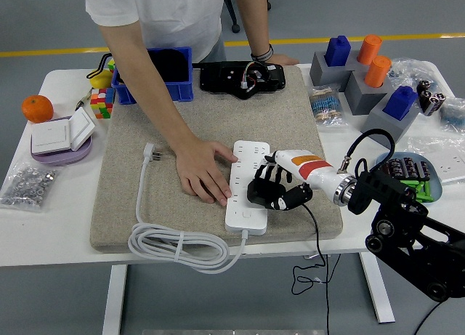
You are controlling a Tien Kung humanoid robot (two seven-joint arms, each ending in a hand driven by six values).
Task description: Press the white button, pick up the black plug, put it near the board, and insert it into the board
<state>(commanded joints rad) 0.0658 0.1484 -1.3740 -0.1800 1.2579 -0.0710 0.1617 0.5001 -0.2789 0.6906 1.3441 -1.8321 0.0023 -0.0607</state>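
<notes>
Here the right hand (270,190) pinches the black plug (260,192) over the power strip (247,204).

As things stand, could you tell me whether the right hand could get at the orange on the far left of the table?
Probably not: the right hand is shut on the black plug, and the orange lies across the person's arm.

black robot hand (272,192), white-orange forearm (309,168)
</notes>
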